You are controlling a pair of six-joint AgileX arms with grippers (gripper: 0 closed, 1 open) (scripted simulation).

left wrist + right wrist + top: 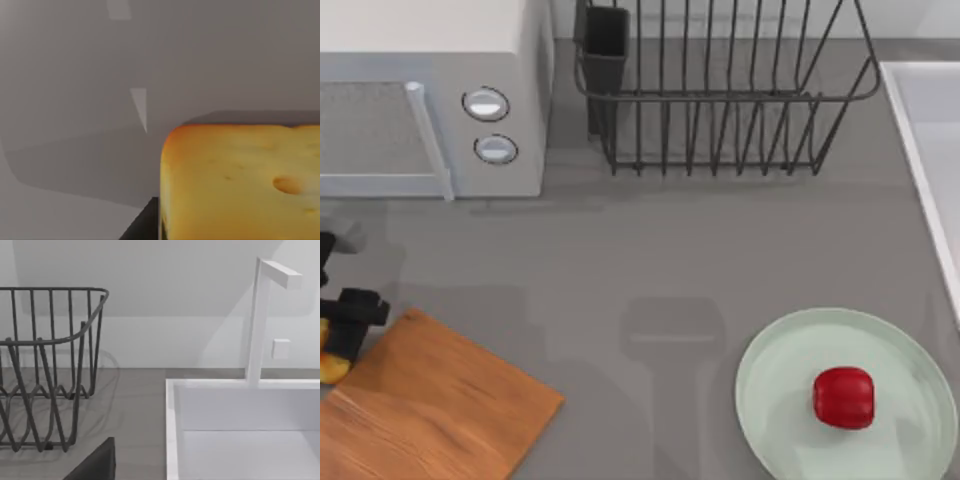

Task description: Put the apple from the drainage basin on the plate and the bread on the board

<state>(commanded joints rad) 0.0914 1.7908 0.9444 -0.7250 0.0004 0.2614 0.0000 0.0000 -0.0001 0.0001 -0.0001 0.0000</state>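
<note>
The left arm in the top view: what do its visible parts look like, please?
The left end effector is matte black and built of blocky, squared segments, at the table's left edge beside the board. No cables or markings can be made out. A dark angular piece of the right end effector shows in its wrist view.

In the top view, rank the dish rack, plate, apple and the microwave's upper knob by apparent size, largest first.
1. Dish rack, though cropped by the picture's top edge.
2. Plate, also slightly cropped at the bottom.
3. Apple.
4. Upper knob, only a little smaller than the apple.
</note>
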